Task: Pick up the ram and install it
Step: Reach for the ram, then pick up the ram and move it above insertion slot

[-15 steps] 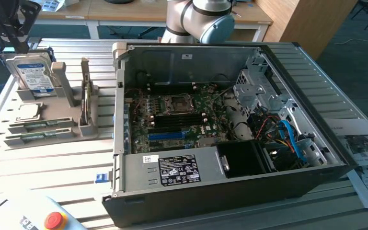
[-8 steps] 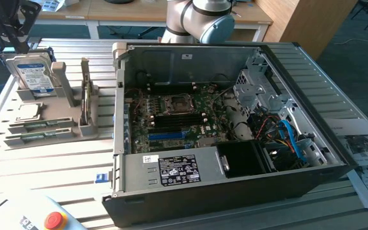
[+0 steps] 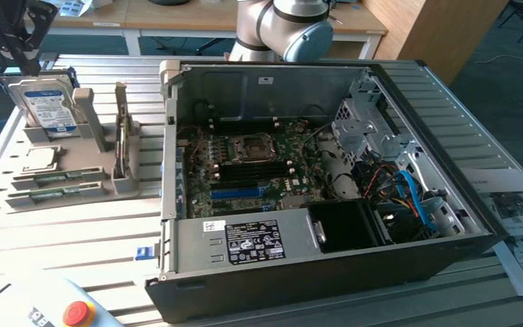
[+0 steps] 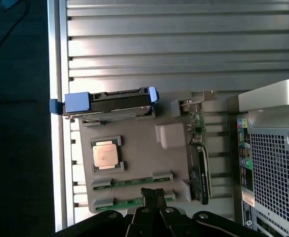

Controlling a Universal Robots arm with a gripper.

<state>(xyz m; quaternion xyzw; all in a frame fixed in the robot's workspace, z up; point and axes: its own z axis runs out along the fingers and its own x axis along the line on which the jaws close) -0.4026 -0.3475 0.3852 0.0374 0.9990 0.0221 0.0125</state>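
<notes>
While my gripper hangs high over the slatted table (image 3: 80, 238), the pick-up step has, by my reading, barely opened. The largest thing here is the open computer case (image 3: 334, 276), lying on its side with the motherboard (image 3: 275, 146) facing up. I see no stick seated there, though the slots are too small to read surely.

On the exterior view's left of the case sits the grey parts holder (image 4: 139, 158). At its far end stands the hard drive (image 3: 48, 102), and the square processor (image 3: 41, 158) lies near the middle.

My gripper (image 4: 153, 194) is clenched, fingers pressed together, and it grasps nothing.

The ram (image 3: 48, 179) lies flat in the holder's near end, and a 2nd stick (image 3: 43, 197) lies just beside it. In the wrist view my fingertips hover directly above these 2 sticks, not touching either.

I judge that a grasp calls for parted jaws, squared across 1 stick's long edges, low enough to catch it without nudging its neighbour.
</notes>
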